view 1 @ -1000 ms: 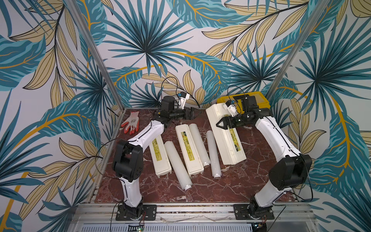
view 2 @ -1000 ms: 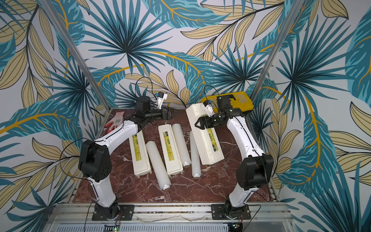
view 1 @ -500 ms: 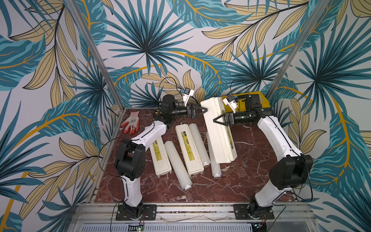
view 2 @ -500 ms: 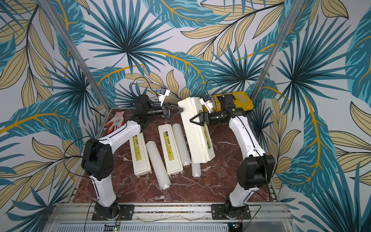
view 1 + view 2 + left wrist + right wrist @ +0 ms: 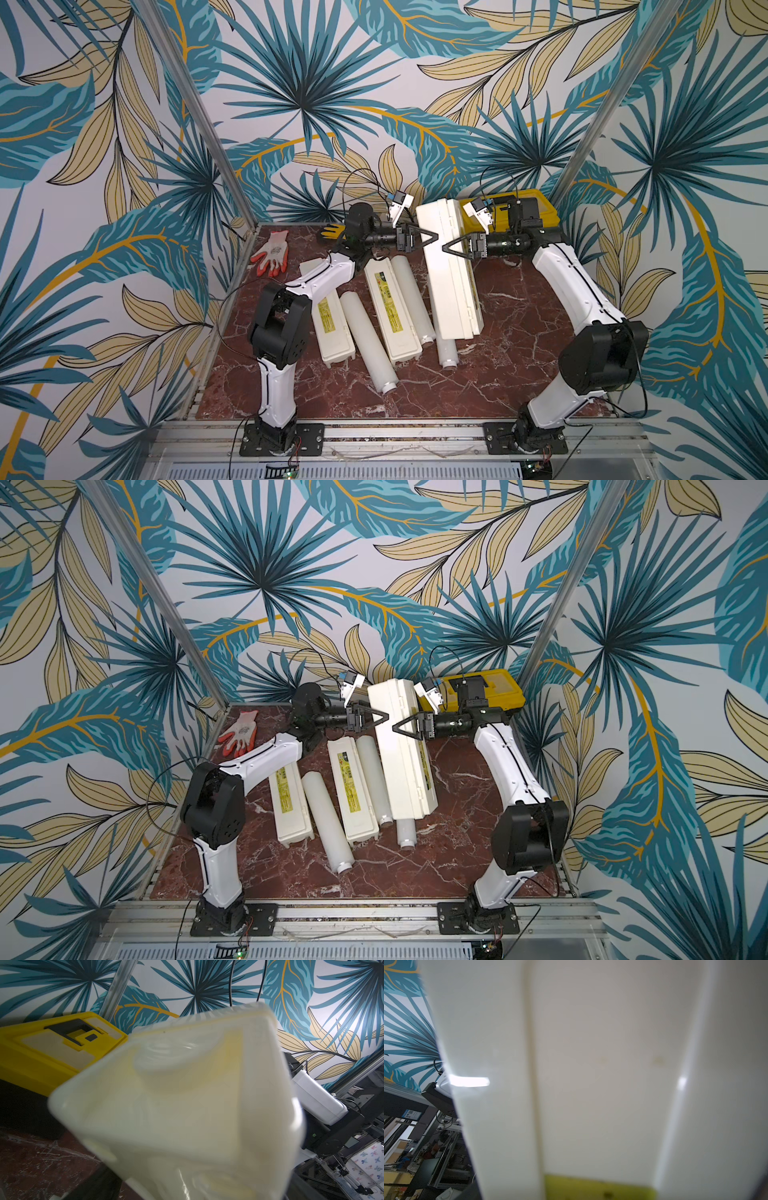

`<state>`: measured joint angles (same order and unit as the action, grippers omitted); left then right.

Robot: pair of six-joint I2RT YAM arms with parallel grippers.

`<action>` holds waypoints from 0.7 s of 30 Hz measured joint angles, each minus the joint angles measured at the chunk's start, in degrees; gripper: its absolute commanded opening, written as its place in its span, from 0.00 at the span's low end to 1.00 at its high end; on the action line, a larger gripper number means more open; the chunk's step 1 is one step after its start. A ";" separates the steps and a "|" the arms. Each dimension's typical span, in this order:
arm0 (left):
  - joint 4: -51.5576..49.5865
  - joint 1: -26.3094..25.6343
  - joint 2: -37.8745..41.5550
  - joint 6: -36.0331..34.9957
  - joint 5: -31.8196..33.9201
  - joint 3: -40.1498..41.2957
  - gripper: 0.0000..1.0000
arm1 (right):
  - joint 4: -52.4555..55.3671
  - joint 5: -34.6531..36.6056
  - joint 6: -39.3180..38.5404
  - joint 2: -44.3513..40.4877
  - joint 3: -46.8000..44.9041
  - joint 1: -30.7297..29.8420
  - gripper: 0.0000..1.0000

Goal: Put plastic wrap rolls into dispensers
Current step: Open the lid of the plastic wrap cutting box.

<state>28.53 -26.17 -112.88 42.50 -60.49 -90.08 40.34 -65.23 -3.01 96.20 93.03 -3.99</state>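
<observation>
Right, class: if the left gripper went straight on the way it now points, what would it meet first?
The raised dispenser: the left gripper, jaws open, points at its upper part in both top views. How near it already is remains unclear.

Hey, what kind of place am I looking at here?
Probably a robot test cell in a lab: a white-and-black left robot arm and right robot arm bolted to an aluminium rail, a red marble-patterned tabletop boxed in by leaf-print panels, and cluttered workshop racks beyond.
</observation>
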 measured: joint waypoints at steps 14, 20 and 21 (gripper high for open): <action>1.31 -0.85 -0.87 2.08 3.13 -2.21 0.90 | -2.56 -0.92 0.55 -0.39 -0.52 0.17 0.66; 1.81 -2.21 -0.87 1.62 7.13 -2.12 1.00 | -3.04 -0.70 1.55 -0.39 -0.52 0.37 0.63; 1.64 -2.49 -0.87 1.42 8.00 -2.12 1.00 | -3.04 -0.57 1.81 -0.39 -0.52 0.46 0.61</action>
<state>30.17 -28.67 -113.75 43.92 -52.49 -92.20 37.30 -65.80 -1.19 95.81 92.51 -3.53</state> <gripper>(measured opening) 0.997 0.851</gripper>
